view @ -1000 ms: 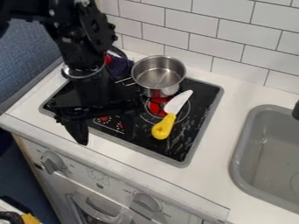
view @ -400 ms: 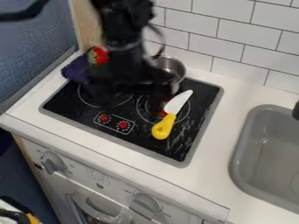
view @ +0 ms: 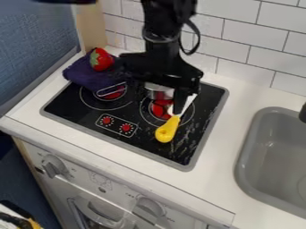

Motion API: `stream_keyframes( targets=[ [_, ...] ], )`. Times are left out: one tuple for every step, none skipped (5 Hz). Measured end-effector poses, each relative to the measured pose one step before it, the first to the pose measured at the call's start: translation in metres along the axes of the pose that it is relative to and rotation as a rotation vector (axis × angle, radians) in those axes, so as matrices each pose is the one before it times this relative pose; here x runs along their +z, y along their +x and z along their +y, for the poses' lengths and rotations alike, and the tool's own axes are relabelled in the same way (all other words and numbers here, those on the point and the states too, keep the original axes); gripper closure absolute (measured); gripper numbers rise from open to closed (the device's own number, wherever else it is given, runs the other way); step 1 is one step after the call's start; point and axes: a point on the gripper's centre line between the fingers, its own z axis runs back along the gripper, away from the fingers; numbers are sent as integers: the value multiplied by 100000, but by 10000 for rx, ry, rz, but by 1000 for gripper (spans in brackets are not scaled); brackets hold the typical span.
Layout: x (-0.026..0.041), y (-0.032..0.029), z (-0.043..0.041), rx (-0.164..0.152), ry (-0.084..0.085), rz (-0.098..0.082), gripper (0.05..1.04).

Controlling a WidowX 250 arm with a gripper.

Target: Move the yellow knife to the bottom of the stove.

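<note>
The gripper [view: 158, 102] hangs over the right part of the stove [view: 78, 122], its jaws apart and seemingly empty; one finger [view: 179, 101] overlaps the blade of the yellow knife [view: 167, 130], contact unclear. The knife lies on the stove's right half, handle toward its front. Grasping, moving and releasing seem left to do.

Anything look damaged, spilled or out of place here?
Pale scuffs or smears mark the black stove beside the yellow knife. A purple cloth, strawberry on top, lies bunched at the stove's upper-left corner, odd beside a burner.
</note>
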Motion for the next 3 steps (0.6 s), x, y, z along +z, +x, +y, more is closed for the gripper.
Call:
stream_keyframes(
  targets=[
    [-2150, 450, -32, -6, 318, 569, 84],
    [-1630, 47, -610, -78, -197, 252, 84],
    [-1773, 597, -752, 41, -32, 175, 84]
  ],
)
